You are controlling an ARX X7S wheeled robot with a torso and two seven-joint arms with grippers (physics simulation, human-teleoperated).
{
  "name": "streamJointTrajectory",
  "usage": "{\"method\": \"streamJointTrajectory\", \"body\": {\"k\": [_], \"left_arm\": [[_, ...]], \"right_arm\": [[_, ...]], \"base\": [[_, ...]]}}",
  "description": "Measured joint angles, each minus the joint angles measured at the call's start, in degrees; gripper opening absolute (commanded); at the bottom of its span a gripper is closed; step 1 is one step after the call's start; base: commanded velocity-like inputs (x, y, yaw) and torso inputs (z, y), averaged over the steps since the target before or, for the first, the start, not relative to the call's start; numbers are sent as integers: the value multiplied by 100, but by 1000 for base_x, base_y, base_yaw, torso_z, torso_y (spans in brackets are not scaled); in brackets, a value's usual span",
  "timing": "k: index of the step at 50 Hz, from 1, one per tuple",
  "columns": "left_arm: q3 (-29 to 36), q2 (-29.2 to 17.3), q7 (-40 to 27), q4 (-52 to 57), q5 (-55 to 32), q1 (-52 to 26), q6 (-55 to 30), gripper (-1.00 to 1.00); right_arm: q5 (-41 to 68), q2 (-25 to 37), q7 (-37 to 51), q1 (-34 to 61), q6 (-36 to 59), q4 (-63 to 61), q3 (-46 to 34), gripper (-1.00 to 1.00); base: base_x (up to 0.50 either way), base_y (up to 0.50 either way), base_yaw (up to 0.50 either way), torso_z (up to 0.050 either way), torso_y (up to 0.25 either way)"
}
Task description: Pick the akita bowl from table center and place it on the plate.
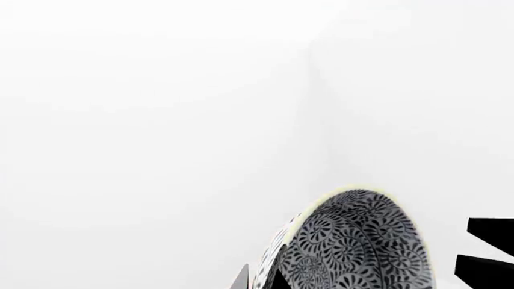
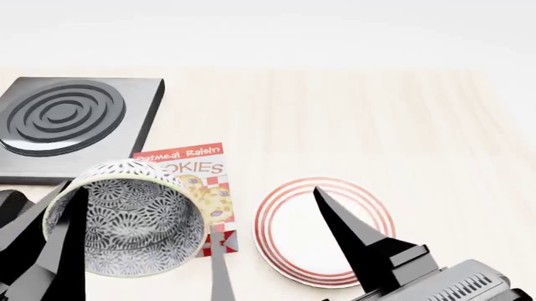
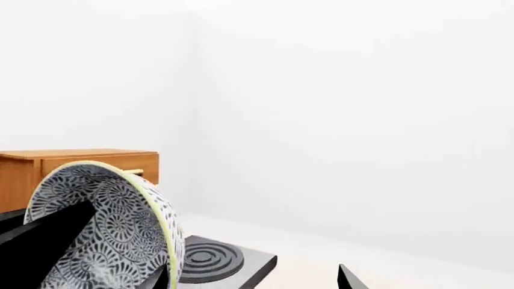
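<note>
The akita bowl (image 2: 134, 219) hangs tipped on its side above the table's left front, its patterned inside facing the head camera. My left gripper (image 2: 63, 207) is shut on its rim, one finger inside and one outside. The left wrist view has the same bowl (image 1: 362, 241) pinched at the left gripper (image 1: 261, 280). The red-ringed plate (image 2: 368, 200) lies flat to the right of the bowl. My right gripper (image 2: 268, 216) hovers open over the plate's left side, holding nothing. In the right wrist view the bowl (image 3: 112, 235) is beside the open right gripper (image 3: 253, 277).
A black ringed burner on a grey slab (image 2: 67, 122) sits at the table's back left, and shows as well in the right wrist view (image 3: 213, 259). A flat cookie box (image 2: 197, 169) lies partly under the bowl. A wooden drawer unit (image 3: 80, 165) stands beyond the table.
</note>
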Motion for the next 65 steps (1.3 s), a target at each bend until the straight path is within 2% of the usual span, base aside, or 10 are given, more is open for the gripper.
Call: {"method": "streamJointTrajectory", "body": {"k": [17, 40, 41, 65], "left_arm": [[334, 112, 172, -109, -2, -746, -261, -100], [563, 71, 331, -16, 44, -1114, -260, -100], [564, 66, 335, -10, 41, -1133, -267, -100], [654, -32, 412, -51, 38, -1255, -280, -100]], "right_arm": [[195, 16, -106, 67, -65, 44, -55, 100], [367, -60, -191, 426, -19, 319, -177, 100], [376, -60, -193, 436, -14, 330, -180, -100], [519, -85, -203, 554, -39, 362, -232, -100]], "base": [[0, 0, 0, 0, 0], [0, 0, 0, 0, 0], [0, 0, 0, 0, 0], [0, 0, 0, 0, 0]]}}
